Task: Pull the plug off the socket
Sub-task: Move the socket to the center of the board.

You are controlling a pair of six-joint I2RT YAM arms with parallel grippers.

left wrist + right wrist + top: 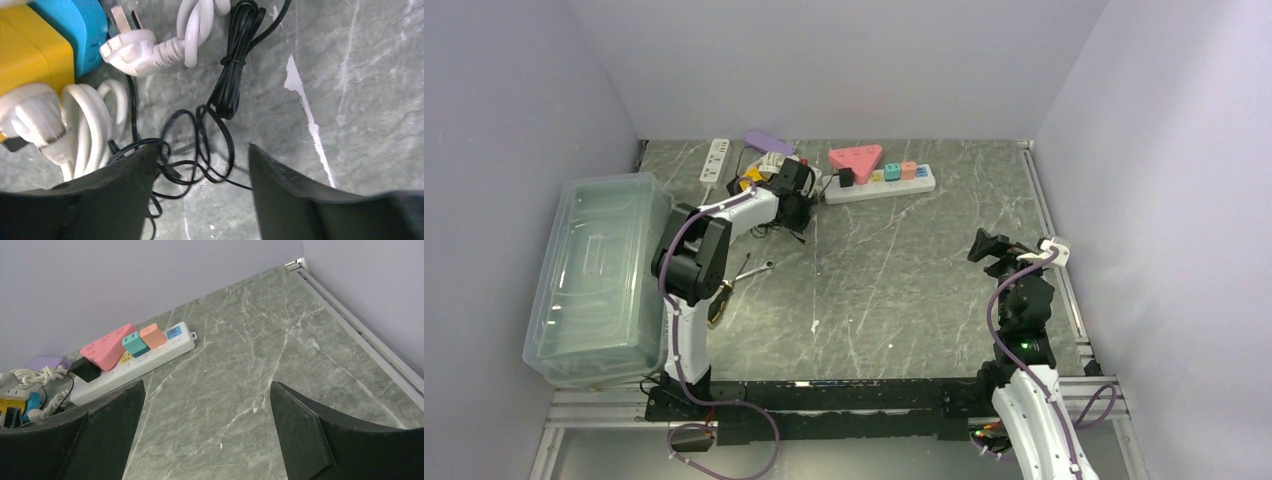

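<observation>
At the 12 o'clock edge of the table [904,300], your black plug [846,178] is seated in the left end of the white power strip [894,188]. It touches the pink triangular adapter [856,158] at its 1 o'clock. Nothing of the pull is done, then: I judge you to be at the approach, with the grasp and the whole extraction left.

Your left gripper [202,150] hangs low at roughly 8 o'clock from that plug, off the strip's end. It is over a tangle of loose leads, not over the socket. Its jaws stand apart and clamp nothing. Thin loops of the black cord [231,70] lie on the table in the gap between them. A loose white plug [132,47], a yellow block [30,55] and a blue block [82,22] sit at its 10 to 11 o'clock.

Your right gripper [206,385] waits at the table's 4 o'clock, well apart from the strip. It is spread wide and empty, and it looks toward the plug at its 10 o'clock.

As for writing, you get none. No brand, label or lettering can be read on the strip, the adapters or the plug; the markings are too small.
</observation>
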